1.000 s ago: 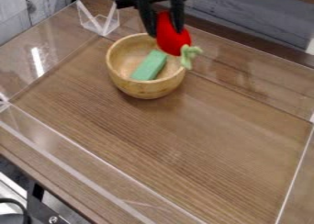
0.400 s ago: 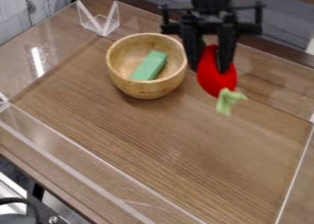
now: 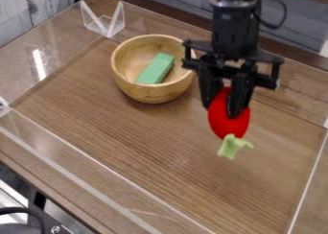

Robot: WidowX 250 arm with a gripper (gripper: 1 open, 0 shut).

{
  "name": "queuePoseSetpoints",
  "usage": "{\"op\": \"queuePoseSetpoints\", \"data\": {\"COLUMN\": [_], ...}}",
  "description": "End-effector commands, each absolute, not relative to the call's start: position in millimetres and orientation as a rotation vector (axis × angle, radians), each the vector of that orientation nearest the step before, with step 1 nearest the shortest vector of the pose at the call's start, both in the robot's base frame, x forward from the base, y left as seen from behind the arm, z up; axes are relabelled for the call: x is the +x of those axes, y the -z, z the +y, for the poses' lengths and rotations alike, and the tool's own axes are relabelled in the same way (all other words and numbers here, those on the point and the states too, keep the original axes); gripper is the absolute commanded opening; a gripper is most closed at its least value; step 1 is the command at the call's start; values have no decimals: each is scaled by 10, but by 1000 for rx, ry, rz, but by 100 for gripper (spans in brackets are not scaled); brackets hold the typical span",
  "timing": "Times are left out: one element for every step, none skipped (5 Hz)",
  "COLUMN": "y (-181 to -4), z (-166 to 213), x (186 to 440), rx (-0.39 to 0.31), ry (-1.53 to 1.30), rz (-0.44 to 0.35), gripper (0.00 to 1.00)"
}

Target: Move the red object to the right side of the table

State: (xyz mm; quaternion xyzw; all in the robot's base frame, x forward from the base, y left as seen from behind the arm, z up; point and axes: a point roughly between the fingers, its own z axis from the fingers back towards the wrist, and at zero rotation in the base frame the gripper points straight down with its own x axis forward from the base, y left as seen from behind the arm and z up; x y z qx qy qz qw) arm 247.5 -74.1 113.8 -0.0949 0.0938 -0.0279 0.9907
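The red object [image 3: 229, 115], a small soft toy fruit, hangs in the air with its green leafy stem [image 3: 232, 147] dangling below it. My gripper [image 3: 228, 96] points down and is shut on the red object's upper part, black fingers on either side. It hovers over the table [image 3: 141, 147], right of the middle and right of the wooden bowl [image 3: 152, 69]. A green block [image 3: 157, 68] lies inside the bowl.
Low clear acrylic walls [image 3: 312, 185] edge the tabletop. A folded clear piece [image 3: 103, 19] stands at the back left. Open brown wood lies in front of and to the right of the held fruit.
My gripper has carried the red object from above the bowl's right rim to the right and toward the front, lowering it. The wrist has rolled on the way.
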Motion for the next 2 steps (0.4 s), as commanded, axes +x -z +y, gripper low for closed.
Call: {"op": "queuePoseSetpoints", "data": {"y": [-1028, -850], "z": [-743, -729], "x": [2495, 2523], "rx": [-182, -169], "ry": [96, 123], "rz": [157, 151], "gripper": [0, 0]}}
